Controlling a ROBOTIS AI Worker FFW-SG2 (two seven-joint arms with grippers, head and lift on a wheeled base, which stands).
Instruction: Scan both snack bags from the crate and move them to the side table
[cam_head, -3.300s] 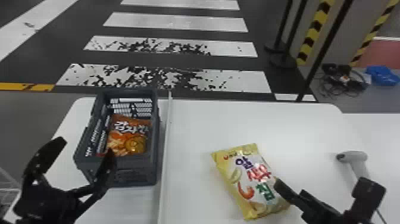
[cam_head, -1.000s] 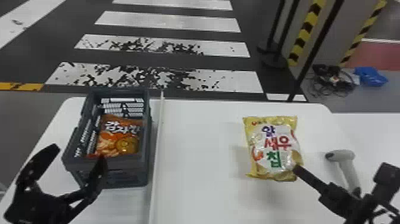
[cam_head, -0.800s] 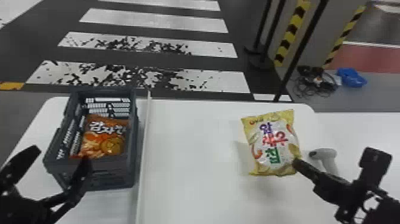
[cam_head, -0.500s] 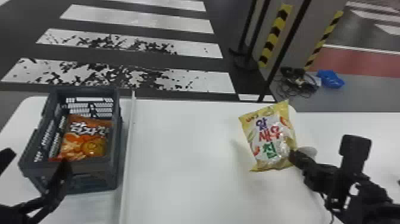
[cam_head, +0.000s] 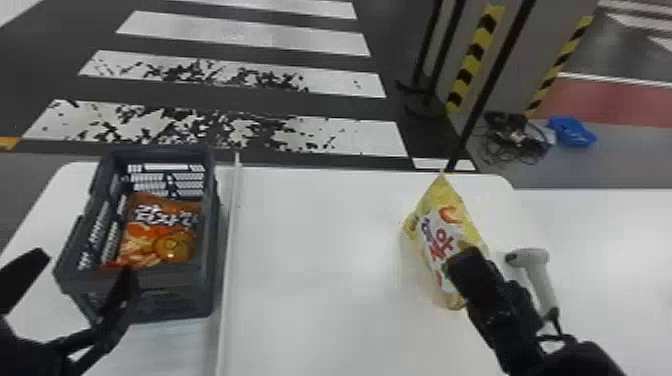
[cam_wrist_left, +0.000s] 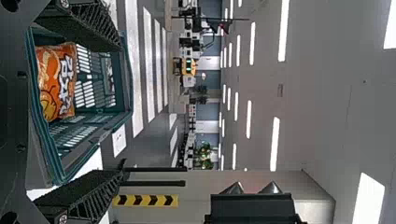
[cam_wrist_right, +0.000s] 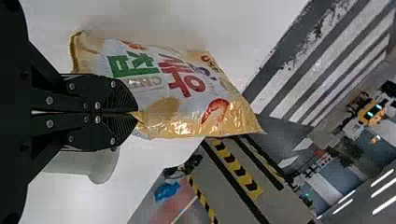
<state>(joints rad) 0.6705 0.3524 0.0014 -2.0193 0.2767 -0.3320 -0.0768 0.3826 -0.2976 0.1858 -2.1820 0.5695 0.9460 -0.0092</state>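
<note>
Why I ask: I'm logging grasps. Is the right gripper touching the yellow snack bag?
Touching. The right wrist view shows it: the right gripper pinches the yellow snack bag by its edge between its fingertips.

Crate (cam_head: 175, 295) at left on the table (cam_head: 320, 310), snack bag (cam_head: 162, 227) inside, other bag (cam_head: 432, 230) to its right, scanner (cam_head: 539, 277) farther right.

White table (cam_head: 320, 240): had rounded far corners.
Grey plastic crate (cam_head: 170, 300): stood upright on its left part.
Raised white strip (cam_head: 230, 250): ran just beside the crate.
Handheld scanner (cam_head: 535, 260): lay on a white top at right; which table, I could not tell.
</note>
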